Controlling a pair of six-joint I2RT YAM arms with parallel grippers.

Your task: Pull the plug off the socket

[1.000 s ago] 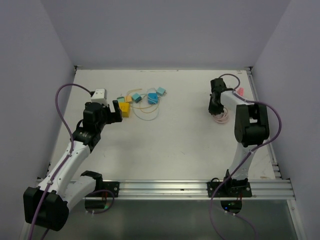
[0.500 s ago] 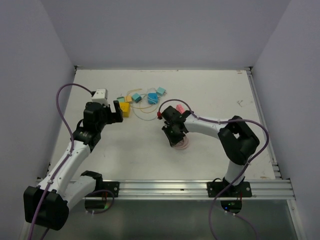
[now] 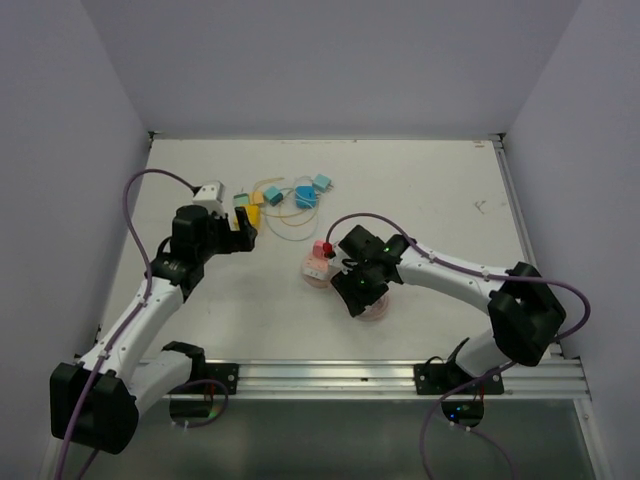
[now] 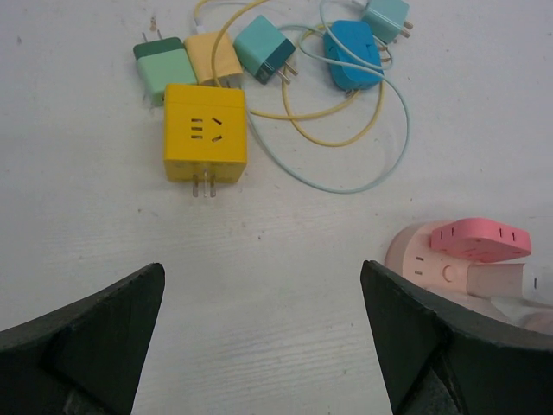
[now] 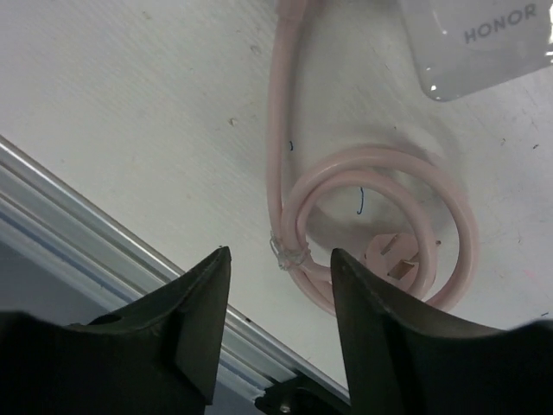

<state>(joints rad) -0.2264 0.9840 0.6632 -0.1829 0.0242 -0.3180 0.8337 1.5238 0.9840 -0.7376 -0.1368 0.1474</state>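
Note:
A round pink socket [image 3: 316,268] lies at the table's middle with a pink plug [image 3: 323,248] seated on top; the left wrist view shows the socket [image 4: 421,258] and the plug [image 4: 480,239] at its right edge. A white HONOR charger [image 5: 479,39] lies by the socket's coiled pink cable [image 5: 380,220]. My right gripper [image 3: 356,300] hovers just right of the socket, over the coil, open with nothing between its fingers [image 5: 281,252]. My left gripper [image 3: 245,224] stands wide open and empty [image 4: 262,266] over bare table, left of the socket.
A yellow cube adapter [image 4: 205,131] and several small green, yellow, teal and blue plugs with thin looped cables [image 4: 346,130] lie at the back left. The aluminium rail [image 5: 86,226] along the table's near edge runs close under the right gripper.
My right arm swung from the far right to the table's middle, bringing the pink socket and cable along, and its jaws have now parted. The left gripper shifted slightly right.

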